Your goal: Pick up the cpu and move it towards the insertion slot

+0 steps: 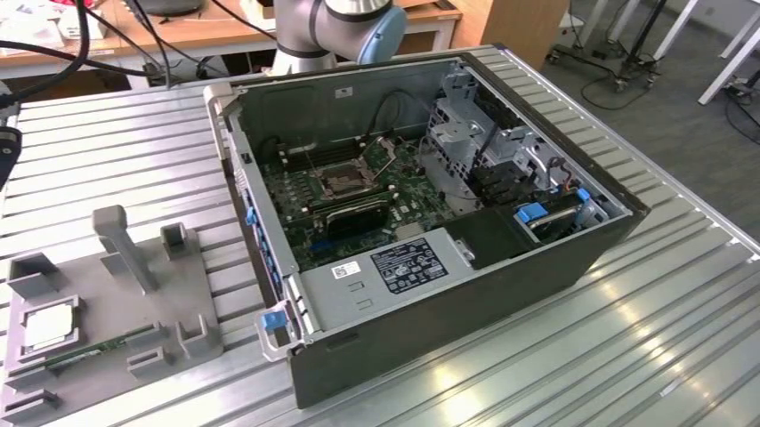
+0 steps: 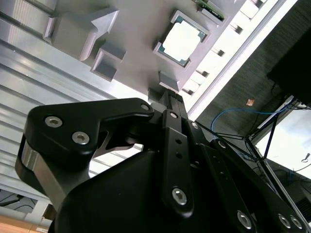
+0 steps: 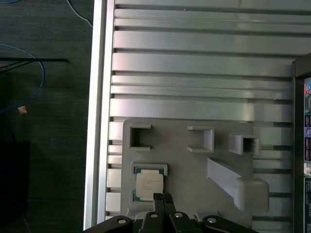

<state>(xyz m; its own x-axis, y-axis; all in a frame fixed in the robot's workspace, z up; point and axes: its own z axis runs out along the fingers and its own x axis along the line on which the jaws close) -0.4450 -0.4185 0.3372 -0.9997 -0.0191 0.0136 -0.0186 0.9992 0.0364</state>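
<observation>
- The gripper (image 3: pixel 163 196) is hanging over the grey plastic tray (image 3: pixel 194 187) with its two slim fingers pressed together and nothing between them. In the second wrist view the gripper (image 2: pixel 173 97) is showing the same closed, empty tips.
- The cpu (image 3: pixel 149 186) is lying just ahead of the fingertips and below them, pale metal top up, seated flat in its square recess in the tray. In the second wrist view the cpu (image 2: pixel 183 41) is sitting clear of the tips, so I judge that the hand is not touching it.
- Judging from this, the pick-up is the step in hand and the chip is not yet grasped. Taking it is going to call for the fingers to spread wide enough to straddle two opposite edges, and for the tips to be centred over the recess, whose low walls are leaving little room beside the chip.
- A little further from the hand, the memory stick (image 2: pixel 209 7) is resting in its own narrow recess just beyond the cpu.
- The slatted metal table (image 3: pixel 194 63) is carrying the tray and stretching away from the gripper.
- Well apart from the hand, the open computer case (image 1: pixel 475 267) is lying on its side on the same table.
- Farthest off, the insertion slot (image 1: pixel 344 175) is sitting on the green circuit board (image 1: pixel 404 191) inside that case, its metal frame around a dark centre. In the exterior view the cpu (image 1: pixel 48 327) is lying far from it, so the carry is going to have to cross the case wall.
</observation>
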